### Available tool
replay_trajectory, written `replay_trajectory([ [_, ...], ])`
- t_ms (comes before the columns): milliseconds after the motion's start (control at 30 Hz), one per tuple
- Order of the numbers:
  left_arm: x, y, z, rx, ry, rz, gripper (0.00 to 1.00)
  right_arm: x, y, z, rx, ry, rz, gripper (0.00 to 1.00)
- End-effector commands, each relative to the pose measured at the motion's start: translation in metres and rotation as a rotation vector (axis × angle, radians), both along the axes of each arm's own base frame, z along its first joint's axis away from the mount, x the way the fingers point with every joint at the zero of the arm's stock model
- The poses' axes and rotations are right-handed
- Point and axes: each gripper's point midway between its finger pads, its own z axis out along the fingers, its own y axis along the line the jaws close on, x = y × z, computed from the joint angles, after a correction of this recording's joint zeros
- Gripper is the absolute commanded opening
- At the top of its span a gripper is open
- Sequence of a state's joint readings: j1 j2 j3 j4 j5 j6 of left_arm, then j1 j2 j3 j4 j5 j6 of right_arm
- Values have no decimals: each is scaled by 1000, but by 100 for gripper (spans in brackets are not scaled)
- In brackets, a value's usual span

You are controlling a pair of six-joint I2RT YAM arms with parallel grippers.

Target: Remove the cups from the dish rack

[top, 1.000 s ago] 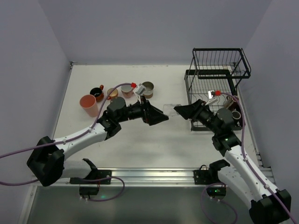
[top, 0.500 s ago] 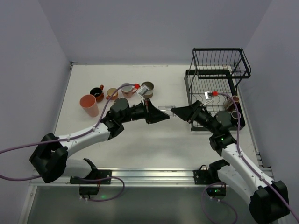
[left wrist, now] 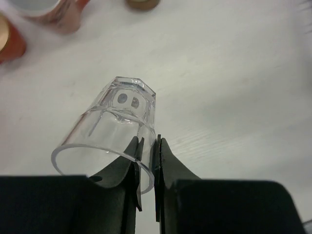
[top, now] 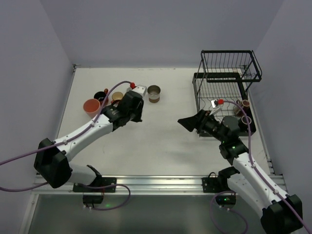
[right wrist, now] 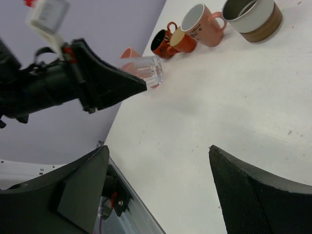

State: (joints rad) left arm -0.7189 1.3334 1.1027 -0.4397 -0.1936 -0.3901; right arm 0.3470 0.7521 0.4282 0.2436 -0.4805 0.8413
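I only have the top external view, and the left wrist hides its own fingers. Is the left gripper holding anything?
Observer: Yes. The left wrist view shows the left gripper shut on the rim of a clear glass, pinching its wall from inside and outside.
Operator: Is it upright?
Observer: No, it is tipped on its side, with the base pointing away from the gripper.
Operator: And the right gripper?
Observer: Its wrist view shows the right gripper open and empty.

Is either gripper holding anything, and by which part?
The left gripper pinches the clear glass by its rim, one finger inside. The right gripper is open, holding nothing.
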Motion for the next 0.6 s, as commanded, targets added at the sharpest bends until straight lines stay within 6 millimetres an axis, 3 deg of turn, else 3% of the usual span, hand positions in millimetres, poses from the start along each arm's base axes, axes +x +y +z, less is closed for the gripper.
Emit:
replay_trajectory([
  [0, -11, 111, -64, 410, 191, 162, 0, 4, -2, 5, -54, -38, -5, 86],
  [100, -2, 129, -83, 388, 257, 184, 0, 3, -2, 1, -69, -42, 1, 86],
  [333, 28, 137, -112, 418, 349, 210, 0, 4, -5, -5, -106, -57, -5, 86],
  [567, 48, 148, -125, 461, 397, 236, 0, 2, -4, -9, -121, -61, 10, 86],
])
